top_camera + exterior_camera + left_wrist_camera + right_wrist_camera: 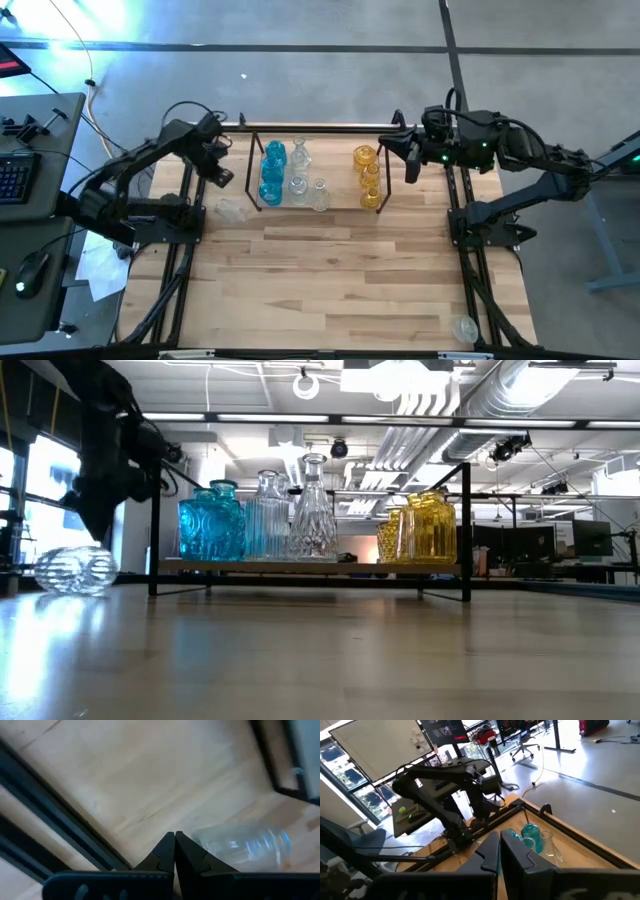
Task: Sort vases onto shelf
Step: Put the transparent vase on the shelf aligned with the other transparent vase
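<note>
**Left pincer shut and empty above the fallen clear vase; shelf nearly full.**

Left pincer (175,851): fingers pressed together, holding nothing, poised over the bench (340,280) just beside the shelf's left end. Directly below and ahead: one clear vase (242,846), lying on its side on the bench, outside the shelf (315,205). On the shelf: blue vases (272,172) at left, clear vases (300,185) in the middle, amber vases (368,172) at right, all upright. Right pincer (410,160): likewise closed and empty, parked near the shelf's right end. Probable step: pick up the fallen vase. Open wide before descending; straddle the ribbed body across its narrower width; close gently, since smooth round glass likely rolls or slips. Raise clear of the black rods, then set upright in the clear group.
</note>
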